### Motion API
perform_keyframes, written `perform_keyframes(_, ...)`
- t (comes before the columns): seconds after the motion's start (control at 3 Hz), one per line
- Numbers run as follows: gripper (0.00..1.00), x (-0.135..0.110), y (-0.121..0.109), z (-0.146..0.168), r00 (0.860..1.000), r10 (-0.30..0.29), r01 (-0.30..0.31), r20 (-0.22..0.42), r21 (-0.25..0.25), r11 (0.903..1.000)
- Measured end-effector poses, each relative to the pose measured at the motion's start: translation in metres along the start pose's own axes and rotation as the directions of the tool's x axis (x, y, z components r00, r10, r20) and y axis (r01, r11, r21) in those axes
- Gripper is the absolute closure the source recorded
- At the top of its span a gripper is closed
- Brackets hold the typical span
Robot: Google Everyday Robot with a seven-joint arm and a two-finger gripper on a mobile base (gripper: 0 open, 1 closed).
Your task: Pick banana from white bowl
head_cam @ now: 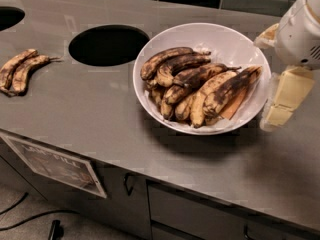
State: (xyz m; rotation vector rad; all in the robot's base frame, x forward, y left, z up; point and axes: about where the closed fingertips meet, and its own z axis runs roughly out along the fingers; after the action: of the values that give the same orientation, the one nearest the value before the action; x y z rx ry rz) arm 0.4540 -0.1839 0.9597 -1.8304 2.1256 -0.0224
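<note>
The white bowl (220,39) stands on the grey counter and holds several overripe bananas. The banana (231,87), long and fairly straight with a broad black streak, lies on the right side of the pile above a flat orange piece (236,104). My gripper (274,69) hangs at the bowl's right rim, just right of that banana. Its cream fingers (283,98) stand apart and hold nothing.
Two brown bananas (20,70) lie on the counter at the far left. A round hole (108,45) opens in the counter left of the bowl, and another hole (9,17) sits at the top left corner. Cabinet fronts with a label (55,165) are below the counter edge.
</note>
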Motion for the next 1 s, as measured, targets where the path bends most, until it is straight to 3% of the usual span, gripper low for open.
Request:
perform_keyframes(0.67, 0.0, -0.0141, 0.0032, 0.0148, 0.997, -0.079, 0.08, 0.017, -0.037, 0.9962)
perform_keyframes(1.0, 0.0, -0.0141, 0.0032, 0.0148, 0.997, -0.08, 0.08, 0.017, -0.037, 0.9961)
